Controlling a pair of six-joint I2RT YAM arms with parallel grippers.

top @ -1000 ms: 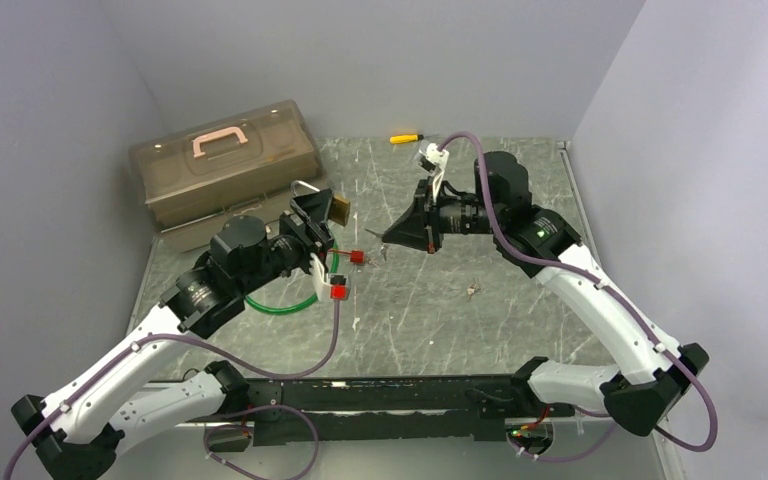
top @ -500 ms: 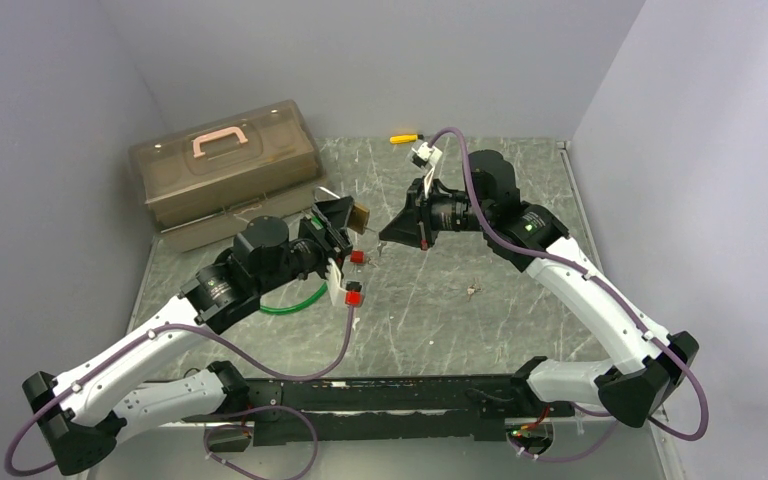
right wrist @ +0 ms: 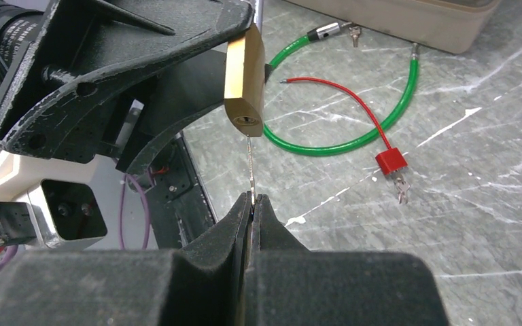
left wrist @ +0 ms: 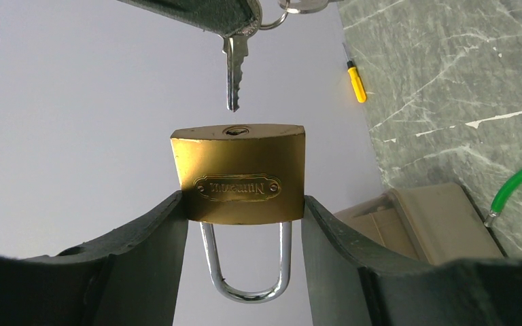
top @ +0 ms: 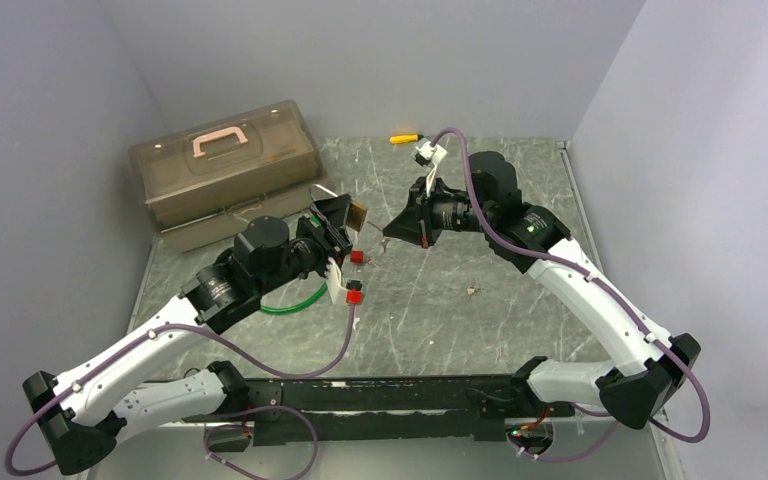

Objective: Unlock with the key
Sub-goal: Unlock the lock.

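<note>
**A:** From above, where is the padlock?

**B:** Raised in the air, clamped in the left gripper. Its base is turned toward the right gripper, so the arms face each other.

**A:** And the left wrist view?

**B:** The fingers squeeze the brass body by its sides. That leaves the shackle inward and the keyhole exposed. The key hangs just short of the slot, not yet in.

**A:** The right wrist view?

**B:** The right gripper is clenched on the key's head, with the blade aimed at the keyhole. Insertion looks next, and a slight misalignment could jam the tip.
</note>
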